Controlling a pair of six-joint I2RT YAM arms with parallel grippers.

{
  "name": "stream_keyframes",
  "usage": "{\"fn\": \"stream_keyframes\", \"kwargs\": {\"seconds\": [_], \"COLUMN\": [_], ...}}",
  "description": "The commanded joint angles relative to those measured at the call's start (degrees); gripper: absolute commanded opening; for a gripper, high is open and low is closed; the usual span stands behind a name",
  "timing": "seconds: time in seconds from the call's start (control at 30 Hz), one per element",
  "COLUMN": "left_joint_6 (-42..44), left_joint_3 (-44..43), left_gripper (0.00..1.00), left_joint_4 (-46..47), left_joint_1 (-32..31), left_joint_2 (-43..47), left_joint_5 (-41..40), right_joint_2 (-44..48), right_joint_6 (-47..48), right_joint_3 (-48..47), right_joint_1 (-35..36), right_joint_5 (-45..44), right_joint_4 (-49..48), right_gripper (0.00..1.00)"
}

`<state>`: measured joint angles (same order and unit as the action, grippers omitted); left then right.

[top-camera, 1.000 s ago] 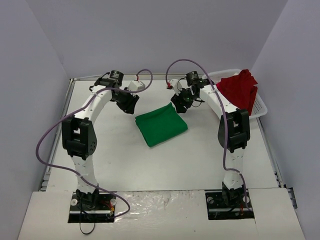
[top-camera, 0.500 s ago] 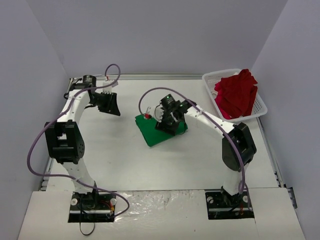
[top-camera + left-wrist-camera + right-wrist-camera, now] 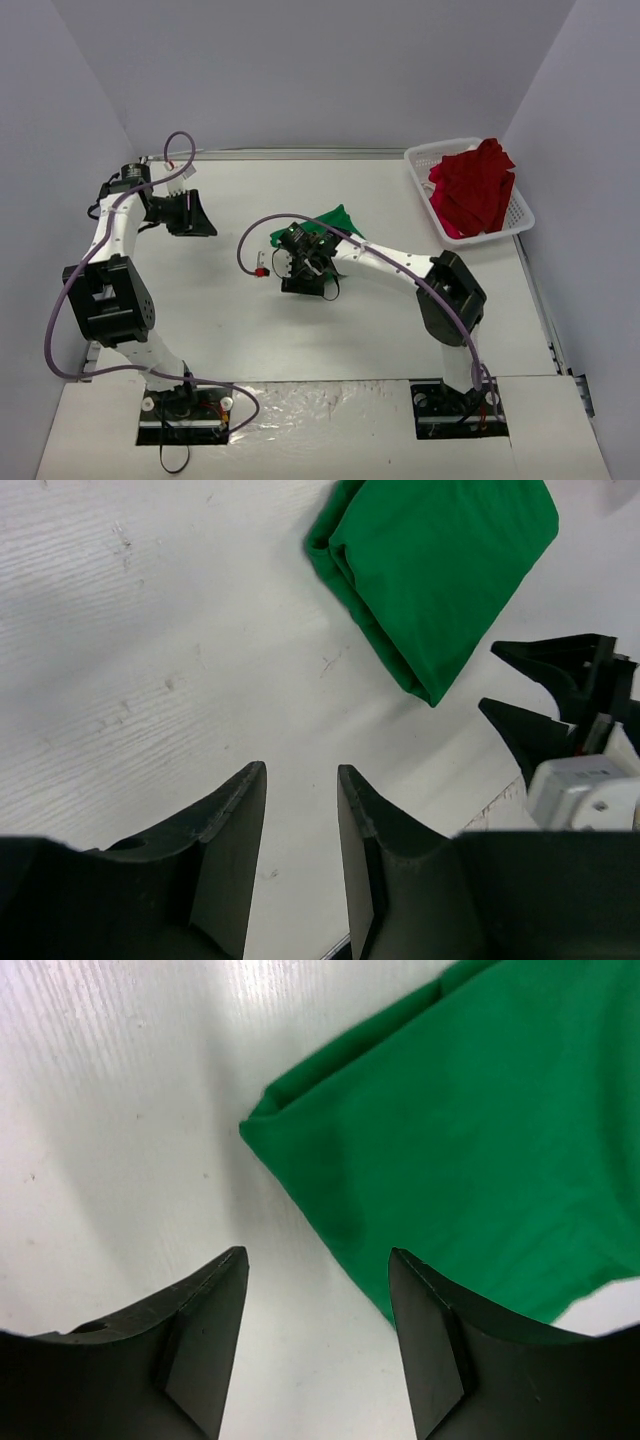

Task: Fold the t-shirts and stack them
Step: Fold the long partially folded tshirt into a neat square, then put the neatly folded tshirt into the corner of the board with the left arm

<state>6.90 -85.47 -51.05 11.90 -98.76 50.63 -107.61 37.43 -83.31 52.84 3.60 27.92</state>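
Note:
The folded green t-shirt (image 3: 336, 214) lies mid-table, mostly hidden under my right wrist in the top view. It shows partly in the left wrist view (image 3: 440, 570) and fills the upper right of the right wrist view (image 3: 470, 1130). My right gripper (image 3: 318, 1260) is open and empty, low over the shirt's edge, one finger above cloth and the other above bare table; it also shows from the top (image 3: 300, 268). My left gripper (image 3: 300, 785) is open and empty, off to the shirt's left (image 3: 192, 218). The red t-shirt (image 3: 472, 186) lies crumpled in the basket.
The white lattice basket (image 3: 421, 156) stands at the back right against the wall. Purple cables loop over both arms. The right gripper's fingers (image 3: 545, 695) show at the right edge of the left wrist view. Grey walls close in the table on three sides.
My right arm has swung left across the green shirt to its left edge. My left arm has drawn back toward the left wall. The red shirt has not moved.

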Motion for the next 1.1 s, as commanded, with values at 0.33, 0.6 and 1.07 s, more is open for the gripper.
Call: {"fn": "stream_keyframes", "kwargs": {"seconds": [0.33,0.6,1.07], "left_joint_6": [-0.83,-1.8,-2.76], "left_joint_3": [3.99,5.05,5.4], "left_gripper": [0.36,0.38,0.4], "left_joint_4": [2.18,3.67,4.2], "left_joint_1": [0.67,1.28,2.07], "left_joint_2": [7.7,8.14,8.06], "left_joint_5": [-0.62,-0.01,2.36], "right_joint_2": [-9.8,-14.2,-17.98], "right_joint_6": [-0.69,-1.66,-2.36], "right_joint_3": [-6.16,-8.27,-10.29], "right_joint_1": [1.04,1.74,2.18], "right_joint_5": [2.47,2.56,0.98], "right_joint_4": [-0.06,-0.15,0.9], "right_gripper": [0.53,0.43,0.0]}}
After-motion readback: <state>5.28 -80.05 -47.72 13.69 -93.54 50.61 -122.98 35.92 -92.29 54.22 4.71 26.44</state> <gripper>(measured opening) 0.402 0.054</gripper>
